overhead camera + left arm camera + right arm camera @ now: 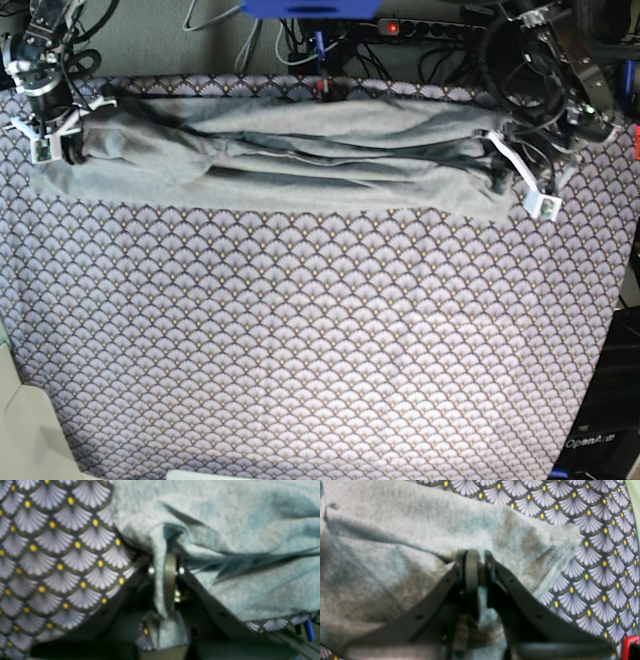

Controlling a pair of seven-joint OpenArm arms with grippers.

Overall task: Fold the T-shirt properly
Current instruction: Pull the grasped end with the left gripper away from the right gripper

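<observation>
Two grippers, each clenched on grey fabric: the left gripper (166,571) and the right gripper (477,567) pinch opposite ends of one T-shirt (290,155), stretched as a creased band across the top of the base view. One scallop-patterned cloth (320,340) covers the table; cables (440,40) crowd the upper edge. Both wrist views are blurred.

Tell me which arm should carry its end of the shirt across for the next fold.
Probably either: both end effectors, left and right, are shut on opposite ends of the T-shirt, stretched along the far edge of the patterned cloth. Neither looks clearly better placed.
</observation>
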